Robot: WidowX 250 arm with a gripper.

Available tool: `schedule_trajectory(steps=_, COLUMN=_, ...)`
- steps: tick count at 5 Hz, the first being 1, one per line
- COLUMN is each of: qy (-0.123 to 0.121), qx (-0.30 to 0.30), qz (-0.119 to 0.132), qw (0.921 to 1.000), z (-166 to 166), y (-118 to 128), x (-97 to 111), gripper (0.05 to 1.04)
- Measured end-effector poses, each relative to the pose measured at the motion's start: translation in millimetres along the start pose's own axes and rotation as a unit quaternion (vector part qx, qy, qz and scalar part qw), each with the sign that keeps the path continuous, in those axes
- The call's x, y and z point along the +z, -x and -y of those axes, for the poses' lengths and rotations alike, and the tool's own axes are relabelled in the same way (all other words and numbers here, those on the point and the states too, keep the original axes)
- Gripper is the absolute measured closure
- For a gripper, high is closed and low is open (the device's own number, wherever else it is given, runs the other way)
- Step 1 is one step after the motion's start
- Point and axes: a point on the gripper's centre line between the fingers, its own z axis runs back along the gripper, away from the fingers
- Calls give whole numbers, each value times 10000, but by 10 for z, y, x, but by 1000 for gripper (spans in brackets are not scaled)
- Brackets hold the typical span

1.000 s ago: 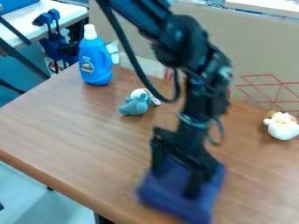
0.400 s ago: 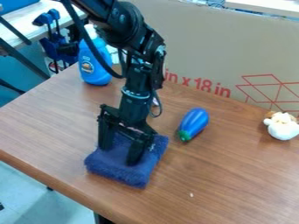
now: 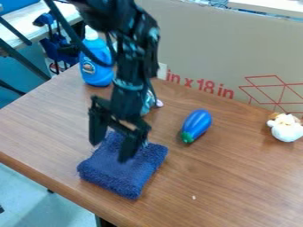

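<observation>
Currently, far left: blue clamps (image 3: 54, 37) beside a pale workbench (image 3: 21, 20), beyond the wooden table (image 3: 237, 177).
Detergent bottle (image 3: 95, 75): blue with a white cap, upright near the table's back left edge, partly behind the arm's cable (image 3: 74, 37).
Gripper (image 3: 109, 152): hanging from the arm, its two fingers spread well apart, over the towel's back part; whether the tips touch it, I cannot tell.
Navy towel (image 3: 124, 173): folded into a thick pad, flat on the table near the front edge, below the gripper.
Plush toy (image 3: 147, 105): grey-blue, mostly hidden behind the arm.
Toy eggplant (image 3: 198, 122): blue, lying at a slant, green end toward the front.
Cardboard (image 3: 201, 40): standing behind the table, red print low down.
White figurine (image 3: 286, 130): near the right edge, apart from the eggplant.
</observation>
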Motion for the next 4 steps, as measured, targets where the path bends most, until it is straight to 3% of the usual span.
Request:
schedule_trajectory(steps=1, qy=-136, qx=106, qz=573, qw=9982, z=-54, y=52, x=371, gripper=82)
schedule_trajectory(steps=2, qy=171, qx=-344, qz=946, qw=9948, z=20, y=79, x=751, gripper=82)
schedule_trajectory(steps=3, qy=291, qx=-1282, qz=560, qw=9897, z=301, y=122, x=760, gripper=82)
schedule_trajectory(steps=4, qy=286, qx=-1404, qz=531, qw=9883, z=350, y=126, x=754, gripper=82)
